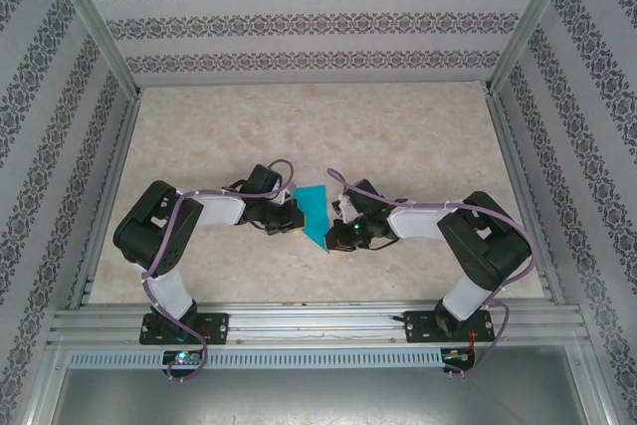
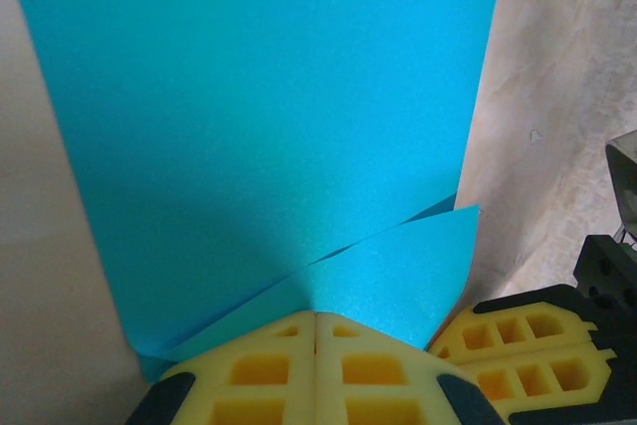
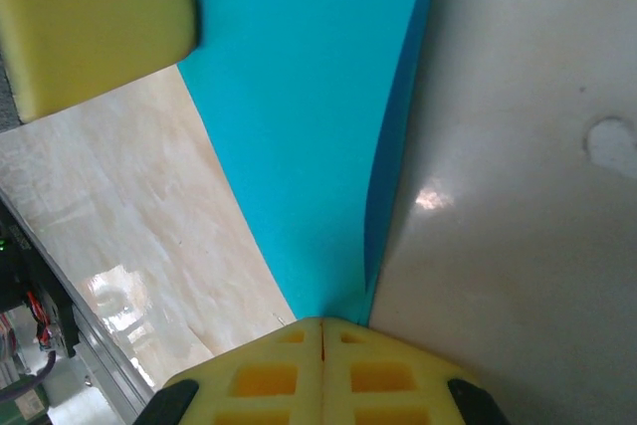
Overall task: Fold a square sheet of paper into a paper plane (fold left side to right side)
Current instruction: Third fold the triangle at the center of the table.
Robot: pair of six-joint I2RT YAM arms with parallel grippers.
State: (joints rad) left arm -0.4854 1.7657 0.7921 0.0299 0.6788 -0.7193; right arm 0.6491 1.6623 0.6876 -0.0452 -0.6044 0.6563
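Matte teal paper [image 2: 269, 126], thin, curled, flap overlapping.

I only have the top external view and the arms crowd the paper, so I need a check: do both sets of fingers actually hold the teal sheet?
Observer: The left wrist view shows the left gripper shut, the teal sheet running into the seam between its fingers.
Operator: And the right?
Observer: The right gripper is shut on a pointed corner of the teal sheet.
Operator: Single layer?
Observer: No, two layers; they gape apart just above the right gripper's pinch.
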